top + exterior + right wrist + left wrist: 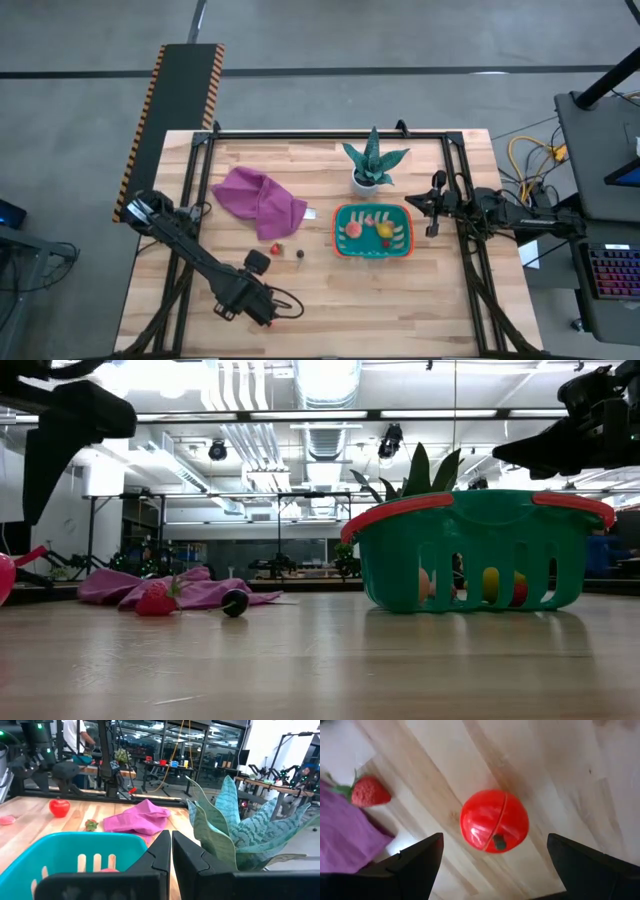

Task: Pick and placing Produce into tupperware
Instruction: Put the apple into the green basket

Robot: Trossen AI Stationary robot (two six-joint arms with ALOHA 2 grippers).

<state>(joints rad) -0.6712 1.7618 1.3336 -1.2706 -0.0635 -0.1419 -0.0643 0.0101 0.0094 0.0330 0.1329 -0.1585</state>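
Note:
The teal tupperware [373, 250] stands on the table right of centre, with peach, yellow and red produce [384, 228] inside. A strawberry [275, 248] and a small dark piece [299, 254] lie on the wood next to the purple cloth [258, 200]. My left gripper [495, 840] hovers open above a red tomato [494, 820], one finger on either side and clear of it. In the high view the arm hides this tomato. My right gripper [170, 855] is shut and waits beside the tupperware's right end [432, 205].
A green spiky plant in a white pot [372, 165] stands just behind the tupperware. The purple cloth lies crumpled left of centre, with the strawberry [370, 792] at its near edge. A pink piece [7, 820] lies nearer the table's front edge than the tomato. Bare wood runs along the near edge.

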